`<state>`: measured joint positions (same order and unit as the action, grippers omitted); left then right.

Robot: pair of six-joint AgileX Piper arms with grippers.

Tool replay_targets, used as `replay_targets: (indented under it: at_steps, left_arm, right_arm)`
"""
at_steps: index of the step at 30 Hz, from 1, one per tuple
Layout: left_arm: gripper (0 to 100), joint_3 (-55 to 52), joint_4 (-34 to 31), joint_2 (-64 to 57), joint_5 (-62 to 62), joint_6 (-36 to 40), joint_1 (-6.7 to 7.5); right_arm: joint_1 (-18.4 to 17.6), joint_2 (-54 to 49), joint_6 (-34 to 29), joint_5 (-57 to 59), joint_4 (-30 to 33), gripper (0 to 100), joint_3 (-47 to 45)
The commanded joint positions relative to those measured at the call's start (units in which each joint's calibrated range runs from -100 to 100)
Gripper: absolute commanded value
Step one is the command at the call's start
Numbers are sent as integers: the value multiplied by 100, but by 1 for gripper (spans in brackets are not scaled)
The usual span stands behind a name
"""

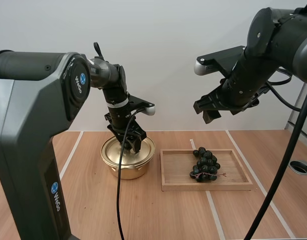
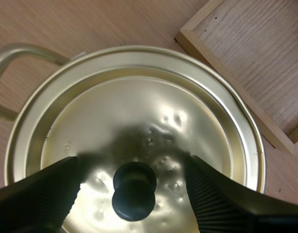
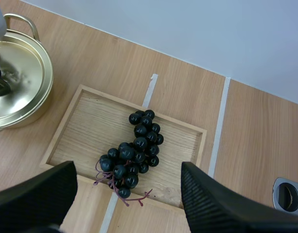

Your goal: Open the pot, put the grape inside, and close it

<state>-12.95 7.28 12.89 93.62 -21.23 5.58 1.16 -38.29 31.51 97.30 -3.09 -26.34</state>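
I'm seeing the gold pot (image 1: 125, 170) upright on the desk (image 1: 93, 210), lid (image 2: 153, 111) on, dark grape bunch (image 3: 133, 153) lying in the wooden tray (image 1: 208, 187) beside it.

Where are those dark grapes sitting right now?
In the high view the grapes lie around the middle of the wooden tray, just right of the gold pot, with the right claw hanging above them.

Plain pale wall (image 1: 158, 30) behind wooden table (image 1: 93, 210); white tape lines (image 1: 214, 215) cross tabletop.

Black arms (image 1: 33, 100), blue logos (image 1: 82, 79), ribbed left pincer (image 2: 132, 164).
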Motion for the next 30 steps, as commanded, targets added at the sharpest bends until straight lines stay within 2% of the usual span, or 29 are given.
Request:
replay_targets:
  at_steps: [1,8,9,11,13,14,23,30]
  left_arm:
    - [100,23,10,-13,-40,59,13]
    - [100,23,10,-13,257,59,13]
    - [92,23,10,-13,257,59,13]
    - [52,23,10,-13,257,59,13]
    - [4,23,10,-13,291,59,13]
    - [1,23,10,-13,291,73,13]
    - [0,193,-168,-219,521,297,13]
    - [0,1130,-516,-1125,583,594,13]
  right_arm:
    - [-7,-38,14,-109,28,100,-17]
    - [-7,-38,24,-109,40,100,-17]
    - [-7,-38,38,-109,40,100,-17]
    - [-7,-38,47,-109,40,100,-17]
    - [-7,-38,47,-109,40,100,-17]
    - [-7,-38,47,-109,40,100,-17]
    - [-7,-38,47,-109,40,100,-17]
    - [-7,-38,49,-58,40,100,-17]
